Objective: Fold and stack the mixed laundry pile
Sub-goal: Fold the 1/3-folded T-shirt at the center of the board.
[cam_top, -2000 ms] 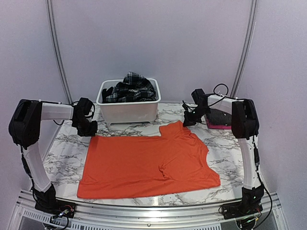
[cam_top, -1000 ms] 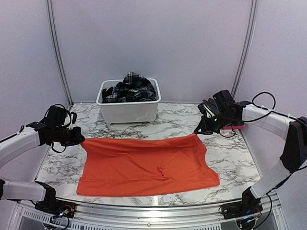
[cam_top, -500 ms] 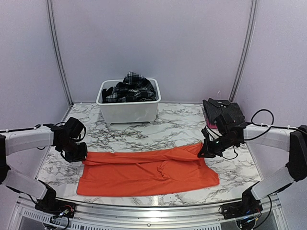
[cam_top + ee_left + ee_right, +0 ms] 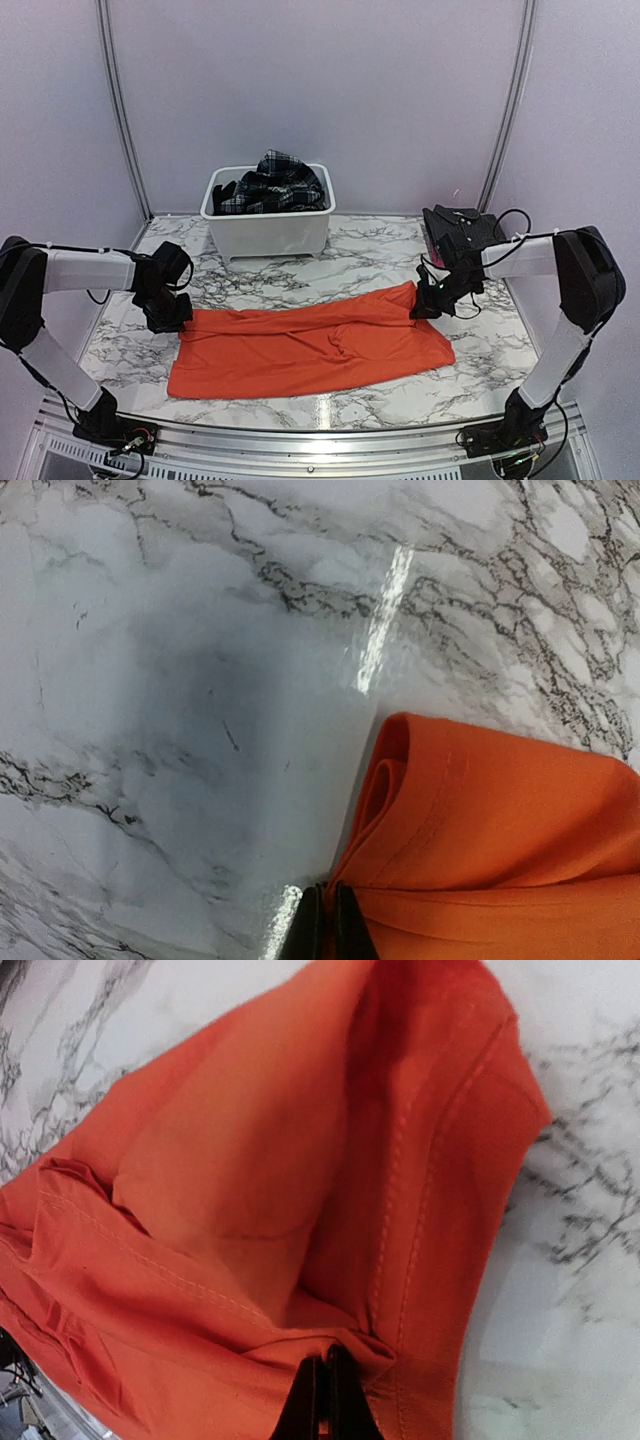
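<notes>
The bright orange cloth T-shirt (image 4: 315,345) lies left-right across the lower centre. Its opposite upper ends look clamped by the left pincer (image 4: 176,320) and the right pincer (image 4: 424,303).

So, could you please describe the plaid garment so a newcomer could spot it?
Start at the marble table, then find the white tub at its far edge. Heaped inside is the plaid garment, the only black-and-white checked cloth; the T-shirt spread in front is plain orange.
</notes>
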`<state>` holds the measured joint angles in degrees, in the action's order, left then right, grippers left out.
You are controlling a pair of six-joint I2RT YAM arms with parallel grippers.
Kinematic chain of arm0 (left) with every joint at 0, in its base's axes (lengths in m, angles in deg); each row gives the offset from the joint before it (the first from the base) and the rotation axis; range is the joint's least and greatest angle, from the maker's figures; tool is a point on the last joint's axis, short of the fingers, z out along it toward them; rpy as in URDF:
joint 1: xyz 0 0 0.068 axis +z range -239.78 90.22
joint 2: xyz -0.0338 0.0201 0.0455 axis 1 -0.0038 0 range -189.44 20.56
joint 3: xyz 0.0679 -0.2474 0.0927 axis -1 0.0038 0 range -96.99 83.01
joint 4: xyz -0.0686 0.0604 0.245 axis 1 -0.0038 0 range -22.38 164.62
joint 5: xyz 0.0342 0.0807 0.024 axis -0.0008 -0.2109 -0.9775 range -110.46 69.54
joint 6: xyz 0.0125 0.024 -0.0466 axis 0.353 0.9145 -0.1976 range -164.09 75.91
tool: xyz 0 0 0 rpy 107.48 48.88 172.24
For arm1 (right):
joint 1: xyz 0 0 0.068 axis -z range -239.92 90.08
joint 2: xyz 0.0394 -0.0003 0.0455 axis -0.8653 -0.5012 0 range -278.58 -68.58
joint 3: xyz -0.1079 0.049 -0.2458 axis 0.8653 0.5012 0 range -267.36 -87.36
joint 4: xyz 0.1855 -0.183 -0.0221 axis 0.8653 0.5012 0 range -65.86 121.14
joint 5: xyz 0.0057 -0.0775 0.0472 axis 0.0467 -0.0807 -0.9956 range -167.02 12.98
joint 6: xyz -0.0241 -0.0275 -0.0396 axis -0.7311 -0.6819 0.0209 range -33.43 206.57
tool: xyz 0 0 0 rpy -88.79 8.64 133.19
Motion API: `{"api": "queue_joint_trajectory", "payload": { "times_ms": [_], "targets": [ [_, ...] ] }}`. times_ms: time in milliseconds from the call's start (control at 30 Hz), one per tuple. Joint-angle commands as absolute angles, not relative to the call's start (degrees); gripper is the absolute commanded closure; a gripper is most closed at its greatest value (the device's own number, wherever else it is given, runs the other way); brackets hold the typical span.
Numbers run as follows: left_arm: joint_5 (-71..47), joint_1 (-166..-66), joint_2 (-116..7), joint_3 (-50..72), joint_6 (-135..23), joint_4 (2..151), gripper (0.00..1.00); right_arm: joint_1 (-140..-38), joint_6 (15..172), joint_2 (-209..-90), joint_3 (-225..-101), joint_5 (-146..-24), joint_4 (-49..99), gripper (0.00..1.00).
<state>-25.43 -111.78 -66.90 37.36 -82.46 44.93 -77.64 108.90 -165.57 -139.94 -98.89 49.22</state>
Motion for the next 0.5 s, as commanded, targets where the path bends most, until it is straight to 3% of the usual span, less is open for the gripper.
{"api": "queue_joint_trajectory", "payload": {
  "times_ms": [0,467],
  "targets": [
    [-25.54,-110.69,-67.48,34.63,-80.42,45.19,1.0,-75.25,104.61,-166.01,-145.67,-96.97,52.15,1.0],
    [-24.07,-110.44,-57.29,35.45,-72.6,40.31,1.0,-79.04,105.82,-153.57,-140.5,-102.29,55.4,1.0]
  ]
}}
